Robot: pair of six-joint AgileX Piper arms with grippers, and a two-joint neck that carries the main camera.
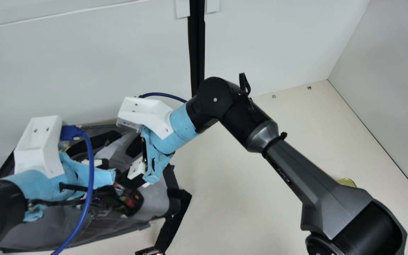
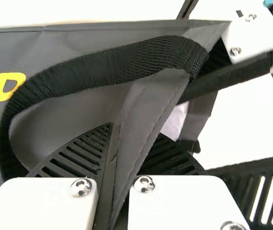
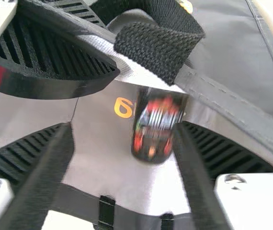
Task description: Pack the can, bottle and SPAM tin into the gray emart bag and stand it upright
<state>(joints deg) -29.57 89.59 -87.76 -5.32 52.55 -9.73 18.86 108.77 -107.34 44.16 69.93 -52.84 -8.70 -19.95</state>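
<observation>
The gray bag (image 1: 48,226) lies on the table at the main view's left, its mouth partly covered by both arms. My left gripper (image 1: 95,164) is at the mouth; in the left wrist view the left gripper (image 2: 135,136) is shut on a gray edge of the bag (image 2: 143,110), beside a black strap. Close by is my right gripper (image 1: 129,165); in the right wrist view the right gripper (image 3: 123,128) stands open, its fingers apart over the bag's gray lining. A dark item with red markings (image 3: 158,124) is falling into the bag beyond them, seen also in the main view (image 1: 129,202).
A gold-coloured round edge (image 1: 346,182) shows behind my right forearm. Cream table (image 1: 232,198) extends right of the bag, up to the white walls. A black strap (image 1: 174,223) trails off the bag, and a small dark item (image 1: 149,250) is at the bottom edge.
</observation>
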